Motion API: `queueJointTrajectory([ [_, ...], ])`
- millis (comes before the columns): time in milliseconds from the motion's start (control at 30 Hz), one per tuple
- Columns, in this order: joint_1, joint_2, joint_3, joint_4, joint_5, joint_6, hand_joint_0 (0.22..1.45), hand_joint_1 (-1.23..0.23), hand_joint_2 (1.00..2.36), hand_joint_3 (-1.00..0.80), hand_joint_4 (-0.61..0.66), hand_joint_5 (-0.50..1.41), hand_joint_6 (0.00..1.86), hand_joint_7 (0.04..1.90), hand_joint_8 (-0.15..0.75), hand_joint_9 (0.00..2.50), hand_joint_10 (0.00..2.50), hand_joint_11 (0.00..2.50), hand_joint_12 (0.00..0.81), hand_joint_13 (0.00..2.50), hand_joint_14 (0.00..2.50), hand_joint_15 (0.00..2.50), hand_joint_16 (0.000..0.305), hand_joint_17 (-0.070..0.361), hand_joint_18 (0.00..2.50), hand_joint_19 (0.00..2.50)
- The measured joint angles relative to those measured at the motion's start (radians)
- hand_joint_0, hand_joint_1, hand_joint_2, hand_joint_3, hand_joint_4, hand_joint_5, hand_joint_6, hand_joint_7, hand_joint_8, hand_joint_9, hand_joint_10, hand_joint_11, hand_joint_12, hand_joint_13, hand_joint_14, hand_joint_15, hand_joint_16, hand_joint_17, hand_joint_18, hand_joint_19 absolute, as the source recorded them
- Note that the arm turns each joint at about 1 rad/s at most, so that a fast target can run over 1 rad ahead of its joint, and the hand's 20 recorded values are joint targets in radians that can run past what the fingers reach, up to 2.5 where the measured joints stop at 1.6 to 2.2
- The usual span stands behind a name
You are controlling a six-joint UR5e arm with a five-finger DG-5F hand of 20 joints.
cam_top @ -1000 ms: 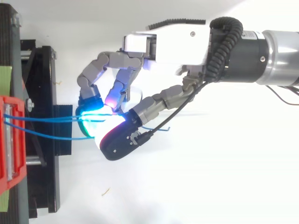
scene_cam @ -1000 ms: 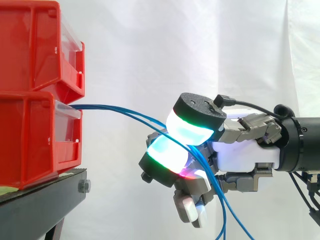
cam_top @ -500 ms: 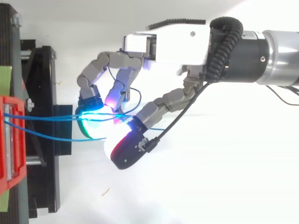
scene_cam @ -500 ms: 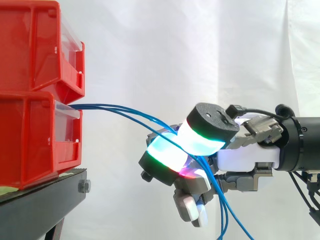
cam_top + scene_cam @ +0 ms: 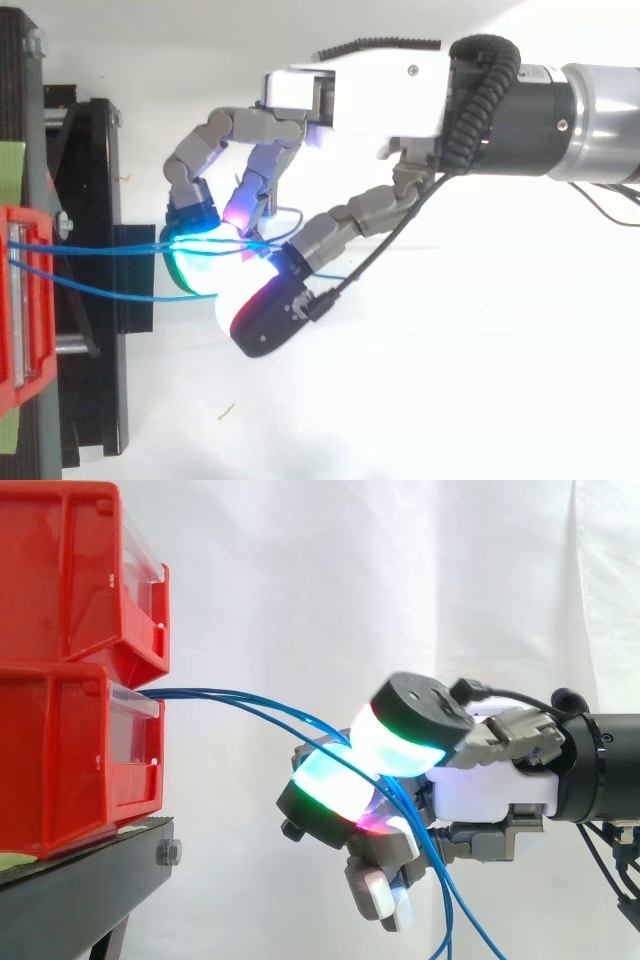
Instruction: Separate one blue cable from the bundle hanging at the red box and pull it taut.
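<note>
**Side view:** The hand (image 5: 485, 785) reaches in from the right toward two stacked red bins, fingers curled and closed on the blue cables (image 5: 250, 702). The thumb (image 5: 402, 735), its pad glowing green and cyan, bears down on a cyan-lit fingertip (image 5: 330, 785) below. The cables run through the narrow seam between the two. They leave the front lip of the lower bin (image 5: 70, 770), arc right and downward through open air and slip into the pinch. From there they drop beneath the palm and out of the bottom of the frame. At least two strands can be told apart between bin and hand, lying in a shallow curve rather than a straight line. The upper bin (image 5: 70, 570) sits on the lower one, and both rest on a black stand (image 5: 80, 890) before a white curtain (image 5: 300, 580).

**Top view:** From above, the hand (image 5: 360, 85) comes in from the right edge, its fingers (image 5: 195, 170) bent back toward the thumb (image 5: 275, 315). The thumb's black-backed pad lies across the cables (image 5: 100, 248). Two strands run close together, almost straight, from the bin (image 5: 20, 300) at the left edge to the glowing pads. A third starts lower in the frame and sags in a bow before meeting the hand beneath the thumb. Past the grip, a short loop of blue shows between fingers and thumb. The fingertips sit just beside the edge of the stand (image 5: 95, 200), apart from the bin.
</note>
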Motion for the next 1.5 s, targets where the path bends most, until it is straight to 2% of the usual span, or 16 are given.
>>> queueJointTrajectory([
  [167,0.0,0.0,0.0,0.007,0.006,0.0,0.57,-0.63,1.0,-0.5,0.06,-0.13,0.84,1.09,0.323,1.15,0.02,1.11,0.363,1.02,0.03,0.67,0.048,0.107,0.94,0.76],
  [333,0.0,0.0,0.0,0.007,0.008,0.001,0.65,-0.8,1.0,-0.49,0.02,-0.14,0.85,1.15,0.318,1.11,0.02,1.11,0.363,1.01,0.03,0.68,0.048,0.107,0.92,0.76],
  [500,0.0,0.0,0.0,0.007,0.008,0.001,0.72,-0.91,1.01,-0.39,-0.04,-0.17,0.91,1.16,0.311,1.08,0.02,1.12,0.365,1.0,0.03,0.67,0.049,0.109,0.93,0.73],
  [667,0.0,0.0,0.0,0.007,0.008,0.001,0.78,-0.95,1.0,-0.5,-0.01,-0.18,0.92,1.09,0.3,1.03,0.02,1.11,0.36,0.98,0.03,0.66,0.05,0.112,0.92,0.68],
  [800,0.0,0.001,0.0,0.007,0.008,0.0,0.72,-0.97,1.0,-0.5,0.02,-0.17,0.93,1.02,0.295,1.01,0.02,1.1,0.351,0.95,0.02,0.66,0.05,0.112,0.9,0.66],
  [833,0.0,0.001,0.0,0.007,0.008,0.0,0.65,-0.99,1.0,-0.5,0.03,-0.16,0.93,0.96,0.298,1.0,0.02,1.11,0.353,0.93,0.03,0.66,0.05,0.112,0.87,0.67],
  [900,0.0,0.001,0.0,0.007,0.008,0.0,0.59,-0.98,1.0,-0.5,0.04,-0.15,0.92,0.94,0.299,1.0,0.02,1.1,0.356,0.92,0.03,0.67,0.051,0.114,0.86,0.68],
  [933,0.0,0.001,0.0,0.007,0.009,-0.001,0.53,-0.97,1.0,-0.5,0.06,-0.15,0.91,0.89,0.31,0.99,0.02,1.08,0.366,0.92,0.03,0.66,0.052,0.117,0.87,0.69],
  [1033,0.0,0.001,0.0,0.007,0.01,-0.001,0.47,-0.91,1.0,-0.5,0.09,-0.12,0.85,0.94,0.33,1.02,0.02,1.06,0.38,0.94,0.02,0.66,0.056,0.126,0.88,0.7],
  [1067,0.0,0.001,0.0,0.006,0.01,0.0,0.46,-0.87,1.0,-0.5,0.09,-0.12,0.85,0.91,0.333,1.03,0.02,1.04,0.381,0.94,0.02,0.67,0.057,0.127,0.88,0.7],
  [1133,0.0,0.001,0.0,0.005,0.01,0.0,0.51,-0.64,1.0,-0.5,0.07,-0.1,0.81,0.97,0.314,1.06,0.02,0.99,0.369,0.95,0.02,0.67,0.053,0.12,0.85,0.76],
  [1333,0.0,0.001,0.0,0.003,0.009,-0.003,0.59,-0.45,1.0,-0.5,0.05,-0.1,0.77,1.07,0.297,1.09,0.02,0.99,0.354,0.95,0.02,0.68,0.049,0.111,0.81,0.8],
  [1400,0.001,0.001,0.0,0.004,0.009,-0.003,0.61,-0.43,1.0,-0.5,0.06,-0.11,0.79,1.06,0.297,1.1,0.02,1.0,0.354,0.95,0.02,0.69,0.049,0.11,0.81,0.81],
  [1500,0.001,0.001,0.0,0.006,0.009,-0.003,0.6,-0.49,1.01,-0.39,0.06,-0.12,0.8,1.06,0.304,1.09,0.02,1.0,0.364,0.95,0.03,0.69,0.05,0.111,0.81,0.82],
])
